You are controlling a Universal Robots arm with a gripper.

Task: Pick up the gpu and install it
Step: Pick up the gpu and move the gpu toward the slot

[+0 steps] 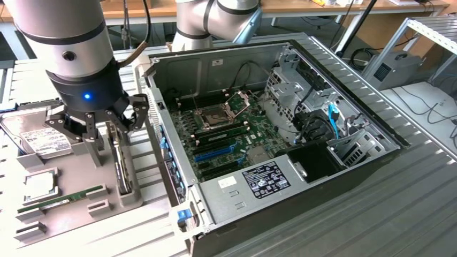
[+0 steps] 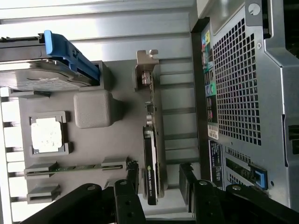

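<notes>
On a ribbed grey metal table (image 1: 400, 214), beside an open black-and-silver computer case (image 1: 207, 67), the thin dark gpu card (image 1: 123, 166) stands on edge in a grey slotted tray (image 1: 75, 174). The black gripper (image 1: 100, 126) hangs just over it, jaws spread wide, grasping nothing.

the gpu (image 1: 123, 163) stands edge-on in the grey holder (image 1: 75, 170), so its fan face is hidden, and the gripper (image 1: 102, 127) over the holder covers the card's far end. the hard drive (image 1: 36, 140) at the holder's far corner is partly behind the gripper and cut by the exterior view's left edge. beside the holder, the computer case (image 1: 214, 59) runs off the wrist view's edge, and the print on its label (image 1: 268, 180) is too small to read
</notes>
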